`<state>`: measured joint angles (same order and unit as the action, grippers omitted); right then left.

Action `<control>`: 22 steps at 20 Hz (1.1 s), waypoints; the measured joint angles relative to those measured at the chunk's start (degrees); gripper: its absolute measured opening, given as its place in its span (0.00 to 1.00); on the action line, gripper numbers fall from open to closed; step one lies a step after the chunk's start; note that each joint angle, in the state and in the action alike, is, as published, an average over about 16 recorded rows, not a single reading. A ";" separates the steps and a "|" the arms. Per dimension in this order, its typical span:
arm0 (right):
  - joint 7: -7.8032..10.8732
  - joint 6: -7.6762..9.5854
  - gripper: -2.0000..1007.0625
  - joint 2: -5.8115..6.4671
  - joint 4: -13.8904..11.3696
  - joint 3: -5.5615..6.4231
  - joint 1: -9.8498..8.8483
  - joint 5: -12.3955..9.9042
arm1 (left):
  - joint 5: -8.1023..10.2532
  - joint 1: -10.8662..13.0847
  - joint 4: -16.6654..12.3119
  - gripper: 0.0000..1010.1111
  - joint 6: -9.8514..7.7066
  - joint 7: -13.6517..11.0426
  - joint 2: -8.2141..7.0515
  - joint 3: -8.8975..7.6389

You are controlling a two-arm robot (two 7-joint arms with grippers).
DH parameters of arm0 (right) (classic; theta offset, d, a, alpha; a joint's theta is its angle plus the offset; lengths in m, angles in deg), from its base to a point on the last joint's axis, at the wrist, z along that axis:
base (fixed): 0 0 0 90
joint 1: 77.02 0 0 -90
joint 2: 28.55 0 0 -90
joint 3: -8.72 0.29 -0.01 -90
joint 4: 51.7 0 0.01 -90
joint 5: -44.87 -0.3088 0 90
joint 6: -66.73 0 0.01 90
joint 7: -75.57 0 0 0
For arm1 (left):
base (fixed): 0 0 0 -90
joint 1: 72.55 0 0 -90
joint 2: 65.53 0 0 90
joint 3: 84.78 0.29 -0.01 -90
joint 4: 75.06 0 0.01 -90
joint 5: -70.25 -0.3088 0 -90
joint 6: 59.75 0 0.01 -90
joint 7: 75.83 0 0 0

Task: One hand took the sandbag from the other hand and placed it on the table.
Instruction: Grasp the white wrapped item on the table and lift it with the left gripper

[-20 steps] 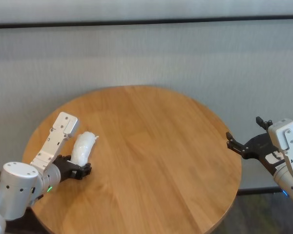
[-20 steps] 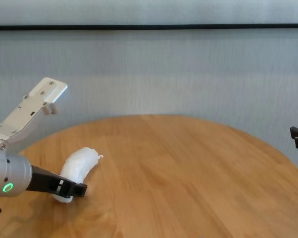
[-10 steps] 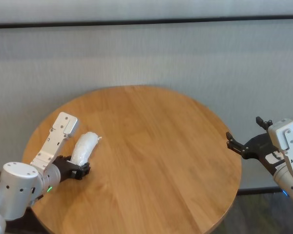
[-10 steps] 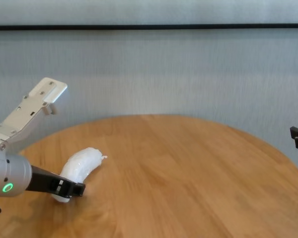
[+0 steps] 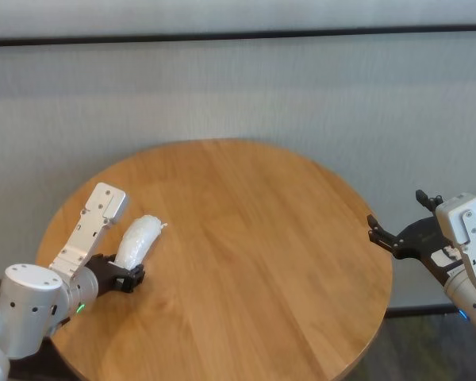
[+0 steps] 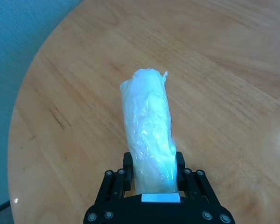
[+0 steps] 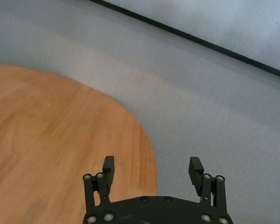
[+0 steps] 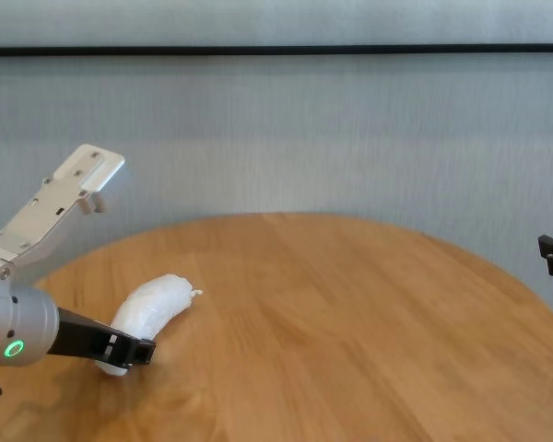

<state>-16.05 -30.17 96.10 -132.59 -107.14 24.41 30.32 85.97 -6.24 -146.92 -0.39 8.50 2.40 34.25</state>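
Observation:
The sandbag (image 5: 136, 240), a lumpy white pouch in clear plastic, lies at the left side of the round wooden table (image 5: 254, 238). My left gripper (image 5: 127, 276), on the wrist with the green ring light, is shut on its near end. In the left wrist view the two black fingers press both sides of the sandbag (image 6: 149, 126), whose knotted far end points away over the table (image 6: 224, 70). From the chest, the sandbag (image 8: 152, 307) slants up from the left gripper (image 8: 129, 348). Beyond the table's right edge my right gripper (image 5: 395, 210) hangs open and empty (image 7: 151, 162).
A grey wall with a dark horizontal strip (image 5: 238, 36) runs behind the table. The white camera bracket (image 8: 74, 184) on my left wrist juts up over the table's left rim. Bare wood (image 8: 350, 322) lies between the two arms.
My left gripper has closed in on the sandbag's near end. The bag looks much the same, and its far end still rests on the table. The right arm has not moved.

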 joint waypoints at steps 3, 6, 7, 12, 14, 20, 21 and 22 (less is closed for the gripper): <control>0.00 0.00 0.99 0.00 0.00 0.00 0.00 0.00 | 0.00 0.00 0.00 0.53 -0.01 0.01 0.00 0.00; 0.00 0.00 0.99 0.00 0.00 0.00 0.00 0.00 | 0.00 0.00 0.00 0.51 -0.02 0.01 0.00 0.00; 0.00 0.00 0.99 0.00 0.00 0.00 0.00 0.00 | 0.00 0.00 0.00 0.50 -0.02 0.01 0.00 0.00; 0.00 0.00 0.99 0.00 0.00 0.00 0.00 0.00 | 0.00 0.00 0.00 0.47 -0.02 0.01 0.00 -0.01; 0.00 0.00 0.99 0.00 0.00 0.00 0.00 0.00 | 0.00 0.00 0.00 0.46 -0.02 0.01 0.00 -0.01; 0.00 0.00 1.00 0.00 0.00 0.00 0.00 0.00 | 0.00 0.00 0.00 0.43 -0.02 0.01 -0.01 -0.01; 0.00 0.00 1.00 0.00 0.00 0.00 0.00 0.00 | 0.00 0.00 0.00 0.42 -0.03 0.01 -0.01 -0.01; 0.00 0.00 1.00 0.00 0.00 0.00 0.00 0.00 | 0.00 0.00 0.00 0.42 -0.02 0.01 -0.01 -0.01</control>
<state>-16.05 -30.17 96.10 -132.59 -107.14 24.41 30.32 85.97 -6.24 -146.93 -0.42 8.51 2.39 34.25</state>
